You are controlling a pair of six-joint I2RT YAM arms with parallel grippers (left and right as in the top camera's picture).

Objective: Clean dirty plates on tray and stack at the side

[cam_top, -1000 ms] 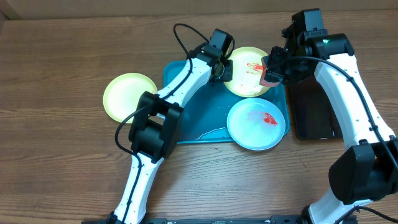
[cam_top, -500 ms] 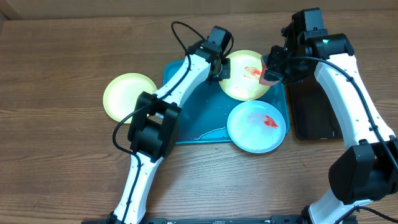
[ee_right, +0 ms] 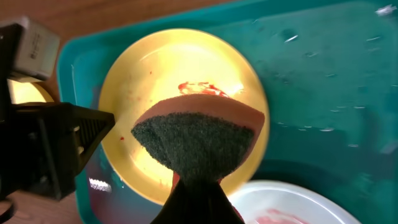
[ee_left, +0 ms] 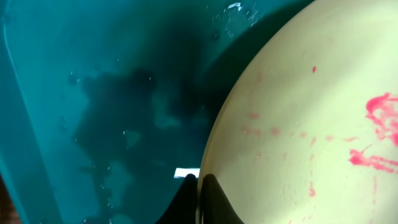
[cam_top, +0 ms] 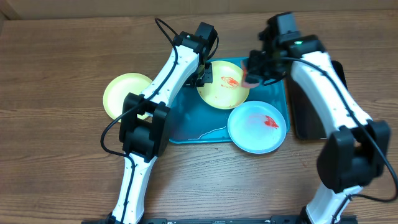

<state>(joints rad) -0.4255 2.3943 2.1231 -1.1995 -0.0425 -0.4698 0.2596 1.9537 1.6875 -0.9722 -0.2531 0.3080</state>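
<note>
- The left gripper [ee_left: 198, 186] pinched the rim of the smeared green plate [cam_top: 224, 90] over the turquoise tray [cam_top: 186, 121], apparently steadying it for wiping.
- The right gripper [ee_right: 196, 190] clamped a sponge [ee_right: 198, 138] just above that plate.
- A dirty blue plate [cam_top: 257, 126] waited at the tray's corner.
- A clean-looking green plate [cam_top: 124, 93] sat beside the tray.

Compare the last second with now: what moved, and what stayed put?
The left gripper, gripping the rim of the sauce-smeared green plate, dragged that plate leftward across the turquoise tray. The right gripper, holding the sponge, followed it left. Nothing was released. The pale blue plate, the clean green plate on the table and the black tray stayed put.
</note>
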